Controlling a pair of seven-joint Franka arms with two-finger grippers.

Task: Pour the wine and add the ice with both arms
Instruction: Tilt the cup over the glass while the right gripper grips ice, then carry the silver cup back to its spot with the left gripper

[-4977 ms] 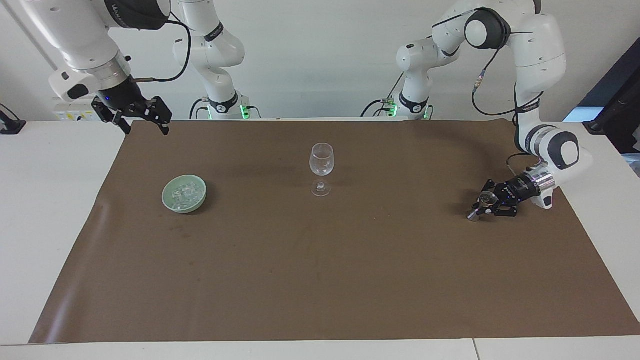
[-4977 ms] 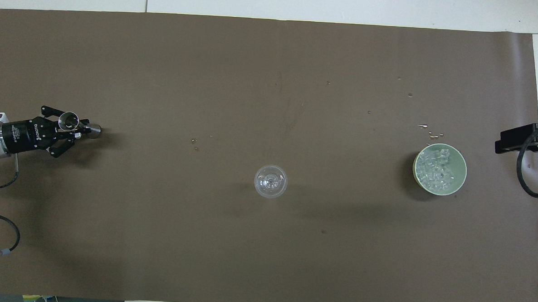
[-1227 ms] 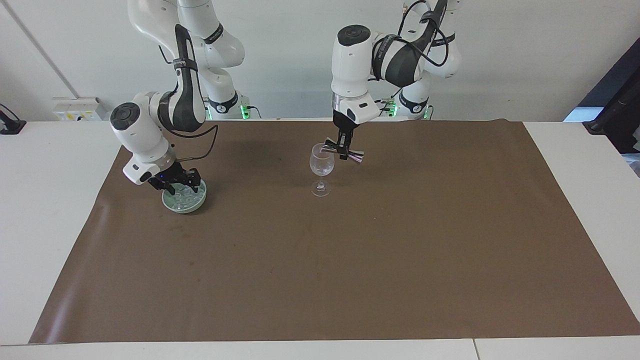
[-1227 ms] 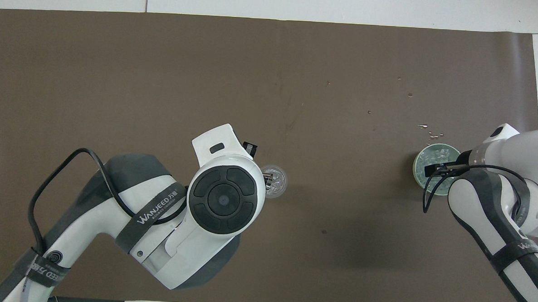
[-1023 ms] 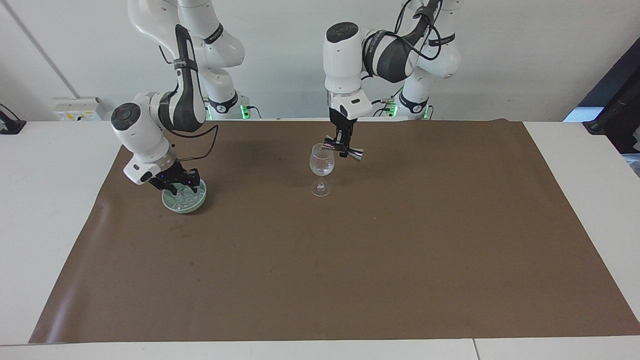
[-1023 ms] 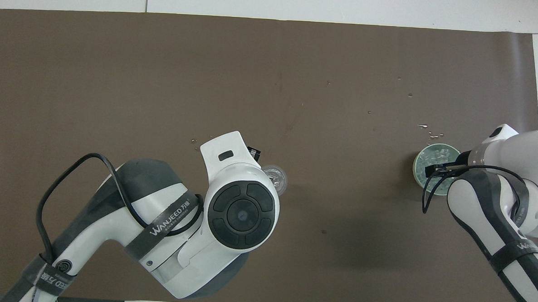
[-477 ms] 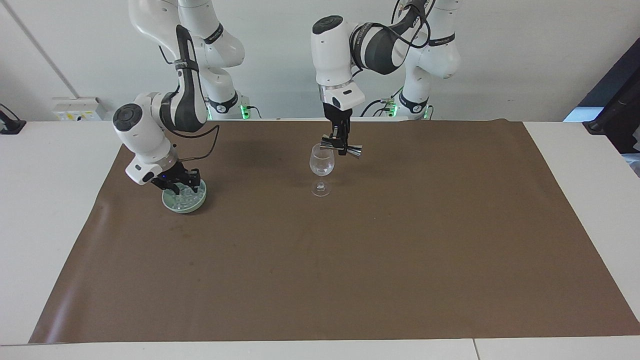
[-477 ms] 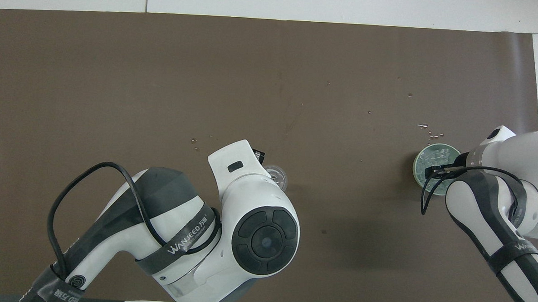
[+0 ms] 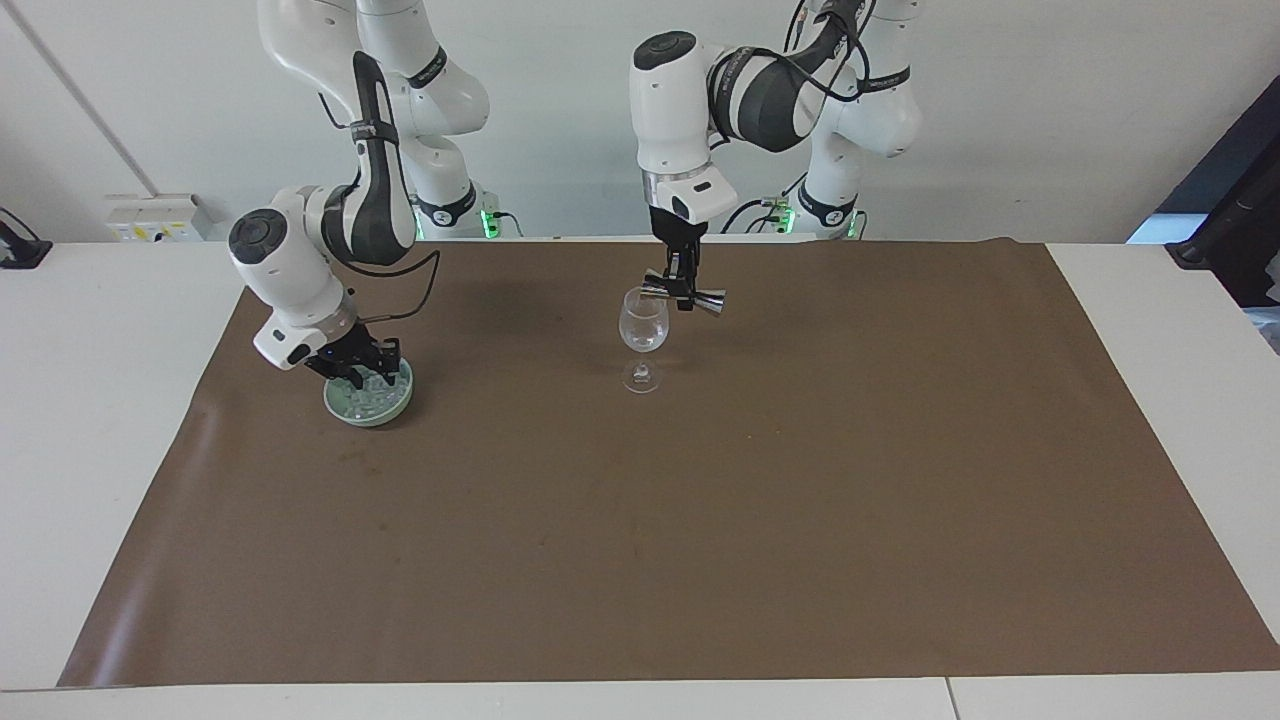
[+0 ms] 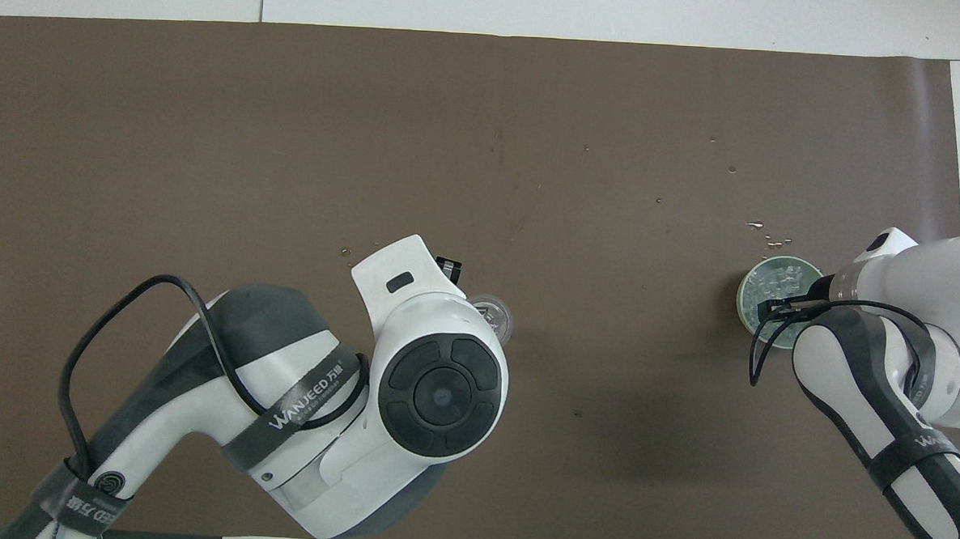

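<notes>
You get bright, even overhead light; soft shadows under arms on brown mat (image 9: 700,520). Faint sheen along mat's edge fold. Both views sharp, no blur.

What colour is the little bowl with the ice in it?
Pale green; the bowl shows best in the facing view.

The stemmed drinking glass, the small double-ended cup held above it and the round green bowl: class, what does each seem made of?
Stemmed drinking glass: clear glass or plastic, the mat shows through.
Small double-ended cup: polished metal, silvery highlights.
Round green bowl: probably glazed ceramic, pale, smooth, opaque.
</notes>
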